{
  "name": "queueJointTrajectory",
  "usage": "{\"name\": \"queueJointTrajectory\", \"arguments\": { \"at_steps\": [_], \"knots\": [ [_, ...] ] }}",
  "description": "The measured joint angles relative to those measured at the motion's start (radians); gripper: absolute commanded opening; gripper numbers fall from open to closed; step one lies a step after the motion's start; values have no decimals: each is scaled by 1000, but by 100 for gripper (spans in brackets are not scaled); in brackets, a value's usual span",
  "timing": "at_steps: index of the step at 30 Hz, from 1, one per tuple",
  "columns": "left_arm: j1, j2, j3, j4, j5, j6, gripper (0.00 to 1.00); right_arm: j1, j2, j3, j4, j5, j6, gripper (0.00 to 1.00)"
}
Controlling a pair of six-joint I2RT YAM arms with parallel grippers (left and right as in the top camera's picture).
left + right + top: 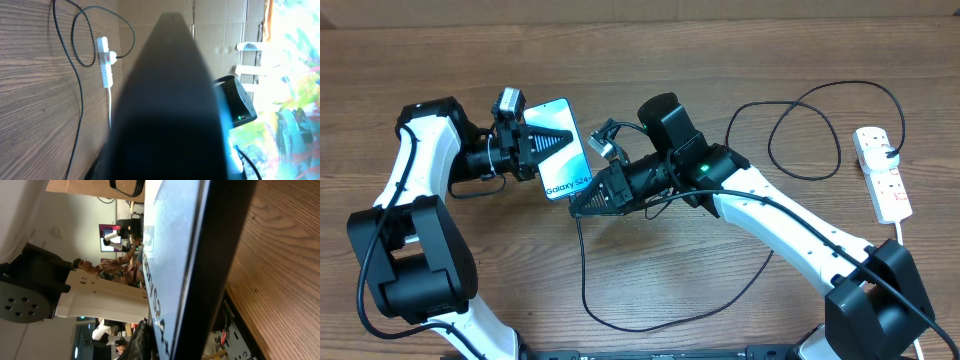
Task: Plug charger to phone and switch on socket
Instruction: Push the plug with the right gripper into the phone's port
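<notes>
Both jaws clenched: your left gripper (558, 138) grasps the phone (567, 166), right gripper (582, 203) the charger (582, 262). Push in off-line and you could lever the phone loose

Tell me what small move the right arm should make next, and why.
Probably ease the right gripper toward the Galaxy-text edge of the phone, to seat the plug. The left gripper holds the phone, and the right gripper, shut on the charger, sits beside that edge; the tip is hidden.

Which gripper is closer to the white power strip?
Right. The right gripper is beside the phone, far from the power strip; the left gripper, on the phone, is farther.
</notes>
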Motion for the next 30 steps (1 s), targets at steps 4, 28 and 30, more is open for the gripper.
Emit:
{"name": "queueJointTrajectory", "arguments": {
  "at_steps": [4, 28, 30],
  "knots": [
    [-5, 0, 7, 2, 0, 0, 4, -3, 0, -1, 6, -4, 6, 4],
    [-113, -2, -10, -9, -148, 26, 4, -163, 8, 6, 144, 79, 12, 100],
    [-111, -2, -10, -8, -147, 26, 4, -155, 8, 6, 105, 51, 6, 100]
  ]
}}
